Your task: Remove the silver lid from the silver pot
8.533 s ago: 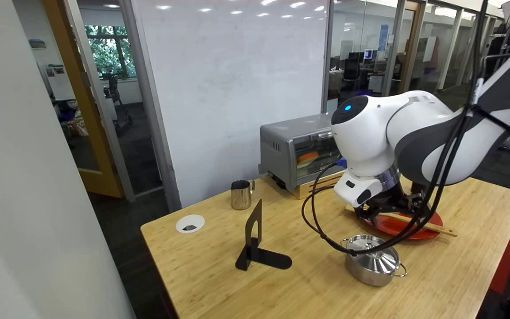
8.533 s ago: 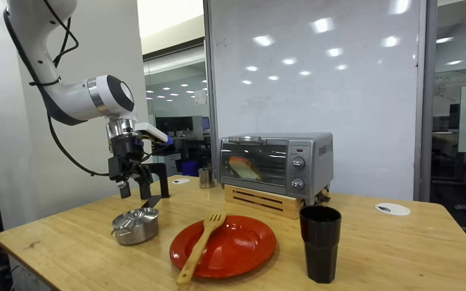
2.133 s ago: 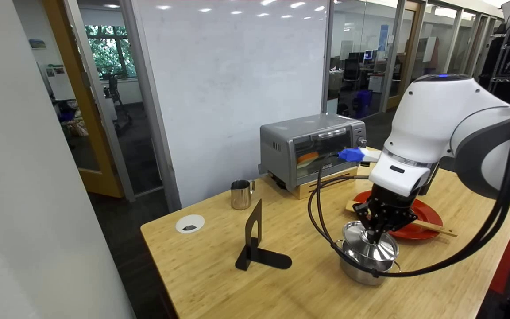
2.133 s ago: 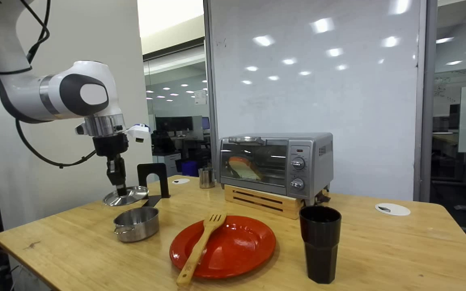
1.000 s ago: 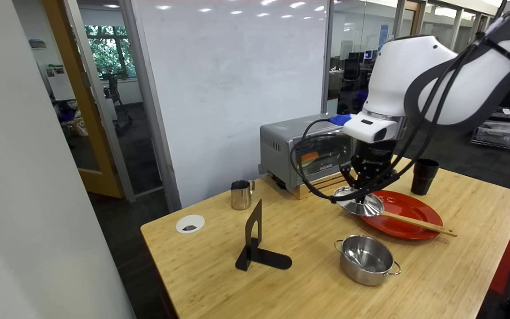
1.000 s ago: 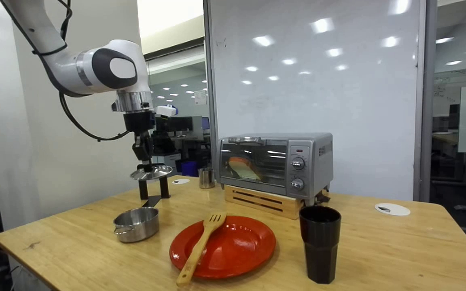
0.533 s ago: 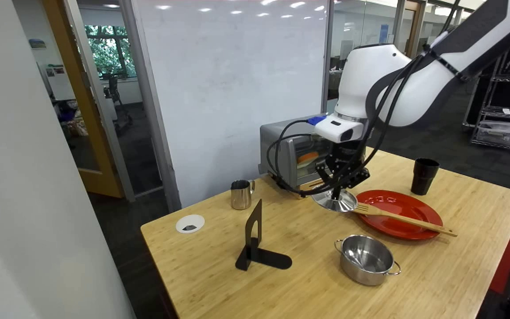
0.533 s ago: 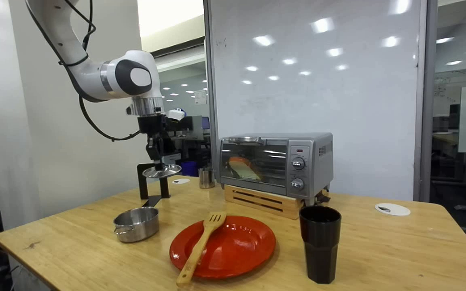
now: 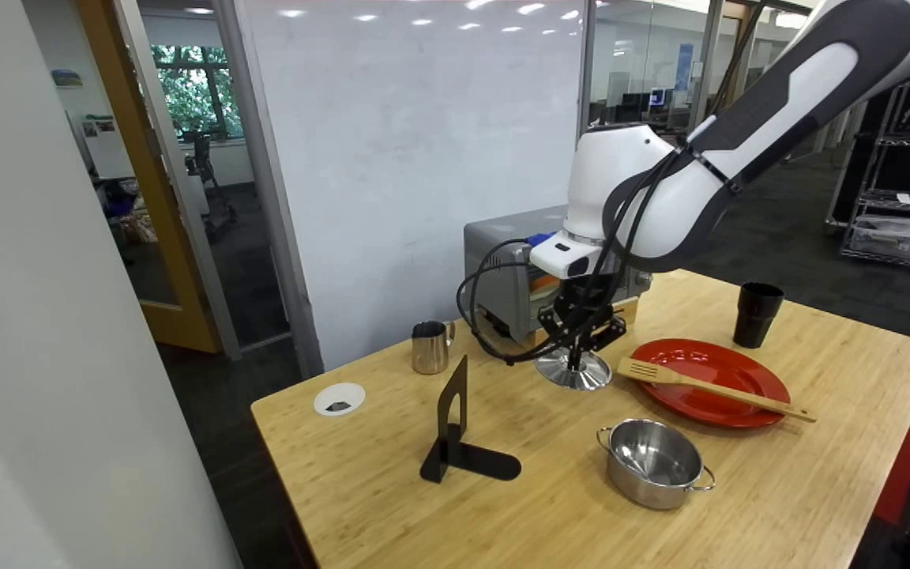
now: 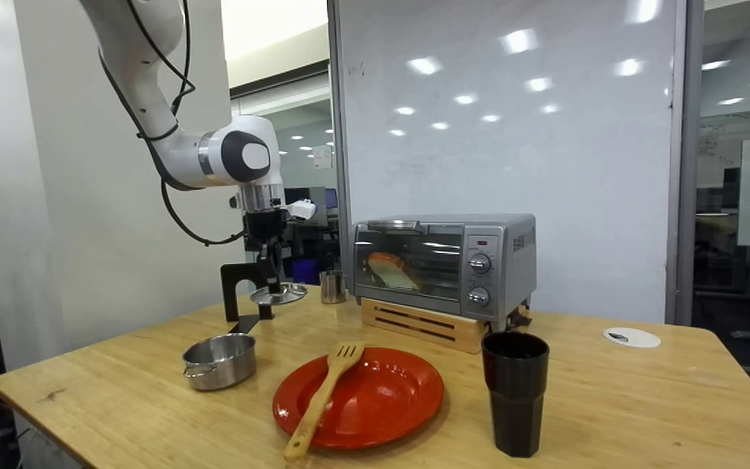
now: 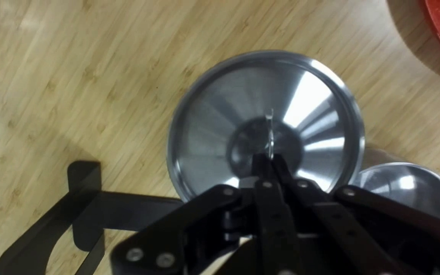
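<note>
The silver lid (image 9: 595, 375) hangs level above the table, off to the side of the silver pot. My gripper (image 11: 270, 157) is shut on the thin upright handle at the lid's centre. In the wrist view the whole round rim of the lid (image 11: 212, 110) shows except at the bottom, where the fingers cover it. The silver pot (image 9: 655, 482) stands uncovered on the table, its shiny inside visible in both exterior views. Part of the pot (image 11: 411, 191) also appears at the lower right of the wrist view.
A black bookend (image 9: 455, 442) stands near the lid, its base (image 11: 139, 210) partly hidden by my fingers in the wrist view. Behind are the toaster oven (image 10: 443, 260) and a metal cup (image 9: 430, 352). A red plate (image 10: 401, 404) with a wooden spatula (image 10: 319, 407) and a black tumbler (image 10: 515, 397) stand nearby.
Earliest, the lid sat on the pot below the open gripper. Since then it was gripped, lifted and carried sideways off the pot. Over the last half second, lid and gripper have come lower.
</note>
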Motion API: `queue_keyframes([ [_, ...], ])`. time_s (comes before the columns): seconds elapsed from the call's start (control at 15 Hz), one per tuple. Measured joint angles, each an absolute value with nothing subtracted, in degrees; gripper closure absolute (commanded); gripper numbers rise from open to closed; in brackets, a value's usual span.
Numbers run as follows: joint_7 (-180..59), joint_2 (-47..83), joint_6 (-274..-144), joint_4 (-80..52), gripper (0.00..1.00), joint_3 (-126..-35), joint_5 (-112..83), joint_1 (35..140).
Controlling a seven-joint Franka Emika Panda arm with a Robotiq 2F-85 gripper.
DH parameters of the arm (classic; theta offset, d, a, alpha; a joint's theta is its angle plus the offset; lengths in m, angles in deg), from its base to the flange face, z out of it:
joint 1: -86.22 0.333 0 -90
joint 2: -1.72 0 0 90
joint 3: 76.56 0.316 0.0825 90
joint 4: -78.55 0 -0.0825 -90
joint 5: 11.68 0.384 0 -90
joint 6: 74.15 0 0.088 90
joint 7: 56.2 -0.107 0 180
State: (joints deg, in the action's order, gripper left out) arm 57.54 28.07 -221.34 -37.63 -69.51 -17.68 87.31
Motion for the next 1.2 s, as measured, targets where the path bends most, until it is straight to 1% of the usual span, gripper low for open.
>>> queue_keyframes([
  [0.6,57.54,36.92,-220.87,-32.03,0.99,-69.45,-17.67,86.05],
  [1.2,57.55,39.7,-221.04,-31.29,0.99,-69.35,-20.62,86.06],
])
